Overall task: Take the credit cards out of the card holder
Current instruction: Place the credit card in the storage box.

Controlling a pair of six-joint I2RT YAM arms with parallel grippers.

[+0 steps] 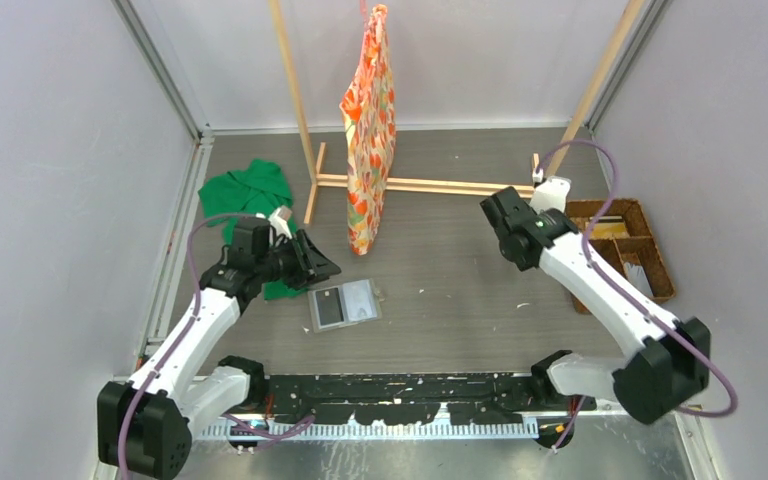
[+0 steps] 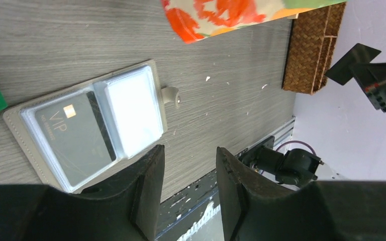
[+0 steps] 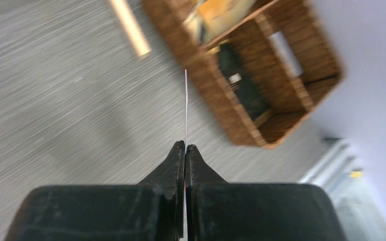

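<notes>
The grey card holder [image 1: 343,304] lies open and flat on the table. In the left wrist view [image 2: 88,125] its left pocket holds a dark "VIP" card [image 2: 70,135], and its right pocket looks pale. My left gripper [image 1: 315,262] is open and empty, just above and left of the holder; its fingertips [image 2: 151,165] frame bare table beside it. My right gripper [image 1: 508,215] is shut on a thin card seen edge-on [image 3: 185,100], held above the table left of the wicker basket [image 3: 216,85]. The held card shows dark in the left wrist view [image 2: 353,57].
The brown wicker basket [image 1: 650,250] at the right wall holds a dark card [image 3: 241,80] and yellow items. An orange patterned bag [image 1: 370,130] hangs from a wooden rack [image 1: 440,185] at the back. A green cloth [image 1: 245,190] lies at the back left.
</notes>
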